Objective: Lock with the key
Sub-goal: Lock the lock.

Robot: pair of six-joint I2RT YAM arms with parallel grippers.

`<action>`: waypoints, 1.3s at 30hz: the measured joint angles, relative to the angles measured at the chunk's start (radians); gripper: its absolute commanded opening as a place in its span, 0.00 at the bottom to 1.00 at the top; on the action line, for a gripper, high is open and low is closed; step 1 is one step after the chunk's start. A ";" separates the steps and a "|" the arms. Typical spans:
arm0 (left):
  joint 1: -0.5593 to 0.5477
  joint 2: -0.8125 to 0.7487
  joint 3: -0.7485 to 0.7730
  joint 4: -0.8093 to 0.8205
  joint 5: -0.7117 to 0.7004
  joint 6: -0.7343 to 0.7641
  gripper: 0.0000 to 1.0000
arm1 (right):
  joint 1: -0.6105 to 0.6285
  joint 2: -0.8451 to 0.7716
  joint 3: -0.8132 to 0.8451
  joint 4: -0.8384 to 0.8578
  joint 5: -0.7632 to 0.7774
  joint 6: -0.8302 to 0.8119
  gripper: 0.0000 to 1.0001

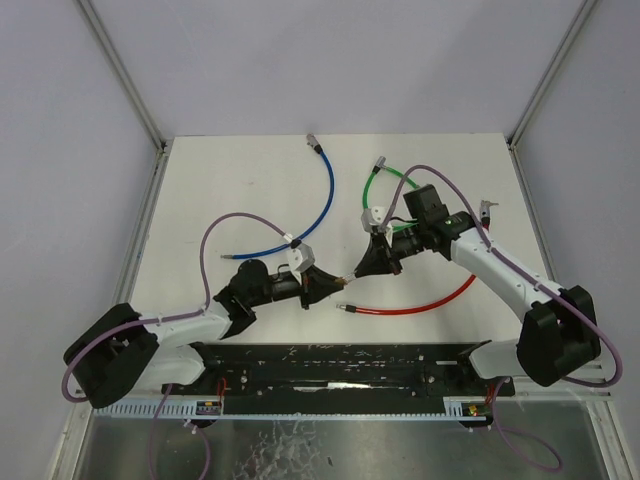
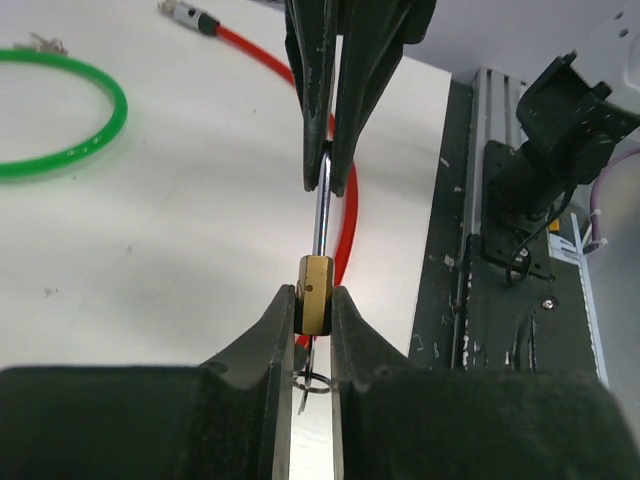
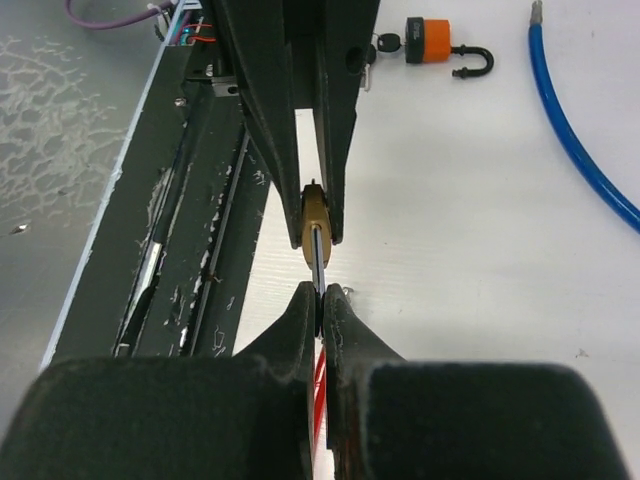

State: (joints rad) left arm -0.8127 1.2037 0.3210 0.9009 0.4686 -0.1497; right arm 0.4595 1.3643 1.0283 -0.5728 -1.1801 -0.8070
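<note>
Between the two grippers, held up off the white table (image 1: 250, 180) near its middle, is a small brass padlock (image 2: 318, 295). The left gripper (image 2: 316, 306) has its jaws pinching the lock's body from both sides. A thin wire ring (image 2: 312, 381) shows just under the lock, in the gap between the left fingers; the key itself cannot be made out there. A bright metal bar (image 2: 320, 215), seen edge-on, runs out of the lock's far end. The right gripper (image 3: 318, 298) has its jaws pressed together on this bar, just beside the lock. The two grippers face each other tip to tip, in one line.

A red cable (image 1: 420, 303) lies on the table beneath the lock and curves away to the right. A blue cable (image 1: 320, 205) arcs across the table behind the left arm, and a green cable (image 1: 385, 195) loops behind the right arm. In the right wrist view an orange padlock (image 3: 435, 55) lies flat on the table with its shackle swung open and a black-headed key (image 3: 388, 43) at its other end. A black rail (image 1: 340, 365) runs along the near edge between the arm bases.
</note>
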 measured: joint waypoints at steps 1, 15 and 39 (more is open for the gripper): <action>0.009 0.003 0.000 -0.015 0.007 -0.001 0.00 | 0.005 0.005 -0.008 0.026 0.011 0.020 0.00; 0.073 -0.060 -0.016 -0.017 0.013 -0.021 0.48 | 0.021 0.093 0.074 -0.015 0.009 0.026 0.00; 0.073 -0.146 -0.039 -0.115 -0.099 -0.201 0.64 | -0.100 0.119 0.179 -0.365 0.018 -0.216 0.00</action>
State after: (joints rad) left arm -0.7395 1.0580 0.2817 0.7860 0.3698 -0.3504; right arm 0.3599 1.4830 1.2076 -0.9382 -1.1618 -1.0225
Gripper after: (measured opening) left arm 0.649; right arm 0.026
